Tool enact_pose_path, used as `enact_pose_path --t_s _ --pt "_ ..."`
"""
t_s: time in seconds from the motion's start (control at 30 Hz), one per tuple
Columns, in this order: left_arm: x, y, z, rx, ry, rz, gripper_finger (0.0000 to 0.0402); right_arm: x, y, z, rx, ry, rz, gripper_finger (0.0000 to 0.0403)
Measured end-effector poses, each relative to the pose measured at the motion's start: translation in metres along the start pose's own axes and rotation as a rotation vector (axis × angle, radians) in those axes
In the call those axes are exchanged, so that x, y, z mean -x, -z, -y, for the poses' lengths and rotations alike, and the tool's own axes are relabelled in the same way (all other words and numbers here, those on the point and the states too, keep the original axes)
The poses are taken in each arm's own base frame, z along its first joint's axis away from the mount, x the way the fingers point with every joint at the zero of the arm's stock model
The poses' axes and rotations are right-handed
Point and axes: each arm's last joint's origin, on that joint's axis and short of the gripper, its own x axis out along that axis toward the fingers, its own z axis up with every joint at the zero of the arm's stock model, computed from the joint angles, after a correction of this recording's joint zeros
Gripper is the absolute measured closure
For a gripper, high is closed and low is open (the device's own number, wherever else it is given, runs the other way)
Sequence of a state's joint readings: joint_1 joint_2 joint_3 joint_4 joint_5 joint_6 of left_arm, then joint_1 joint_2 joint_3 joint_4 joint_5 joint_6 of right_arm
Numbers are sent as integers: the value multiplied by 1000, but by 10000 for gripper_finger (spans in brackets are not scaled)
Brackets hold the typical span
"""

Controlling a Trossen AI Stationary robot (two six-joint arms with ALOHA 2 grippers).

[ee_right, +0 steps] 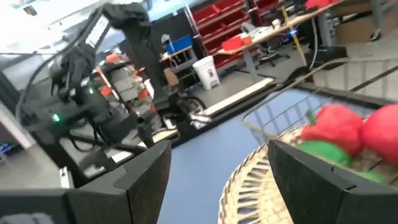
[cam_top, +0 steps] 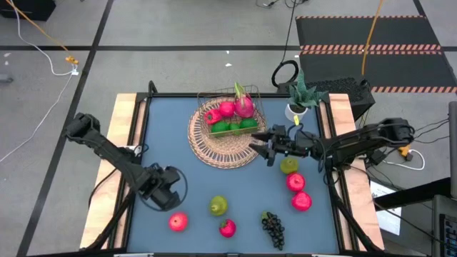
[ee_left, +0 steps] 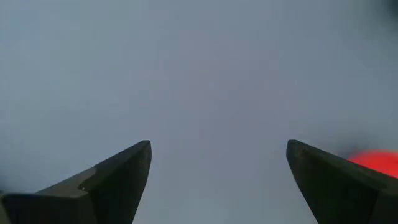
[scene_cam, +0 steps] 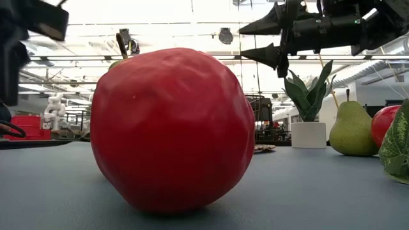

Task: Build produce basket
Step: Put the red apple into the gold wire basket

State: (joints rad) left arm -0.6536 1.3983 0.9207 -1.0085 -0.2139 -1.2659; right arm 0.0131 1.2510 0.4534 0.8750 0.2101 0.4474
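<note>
The wire basket [cam_top: 232,114] stands on a round wicker mat [cam_top: 223,143] at the far middle. It holds a pink dragon fruit [cam_top: 245,106], red fruits [ee_right: 333,127] and green limes [cam_top: 230,126]. Loose produce lies near the front: a red apple [cam_top: 178,222], a pear [cam_top: 218,206], a strawberry [cam_top: 227,228] and grapes [cam_top: 272,228]. At the right lie another pear [cam_top: 288,165] and two red fruits [cam_top: 295,181]. My left gripper [ee_left: 217,174] points down, open, over bare table just left of and beyond the red apple. My right gripper [cam_top: 260,146] lies level over the mat's right edge, open and empty, pointing toward the basket.
A potted green plant [cam_top: 298,100] stands at the far right corner, behind my right arm. Raised wooden rails [cam_top: 125,143] run along the table's left and right sides. In the low view a large red fruit [scene_cam: 169,128] fills the foreground.
</note>
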Motion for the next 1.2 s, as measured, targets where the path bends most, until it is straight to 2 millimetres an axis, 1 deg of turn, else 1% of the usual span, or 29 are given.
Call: enact_pose_path --t_s 0.13,0.2,0.27,0.33,0.4,0.53,0.7,0.87,1.07,1.2 --pt "16 7 18 27 113 80 35 -4 14 -6 -4 -27 -33 138" --pt "27 11 30 22 207 132 41 -5 21 -9 -2 -14 -54 138" --pt "36 16 38 1 269 148 47 -5 26 -10 4 1 -66 138" --pt "40 22 43 -18 313 137 52 -6 28 -10 8 15 -68 138" --pt "40 28 45 -56 326 128 58 -6 29 -10 8 21 -67 138" --pt "26 38 48 -184 273 129 66 -6 27 -11 7 16 -56 138" --pt "10 42 57 -291 234 110 59 -6 25 -12 5 5 -35 138" --pt "1 46 69 -400 294 44 48 -6 25 -12 20 6 -35 138" --pt "-14 50 79 -441 289 23 50 -6 24 -12 4 3 -31 138" --pt "-28 52 85 -516 256 28 50 -6 25 -12 5 4 -34 138"
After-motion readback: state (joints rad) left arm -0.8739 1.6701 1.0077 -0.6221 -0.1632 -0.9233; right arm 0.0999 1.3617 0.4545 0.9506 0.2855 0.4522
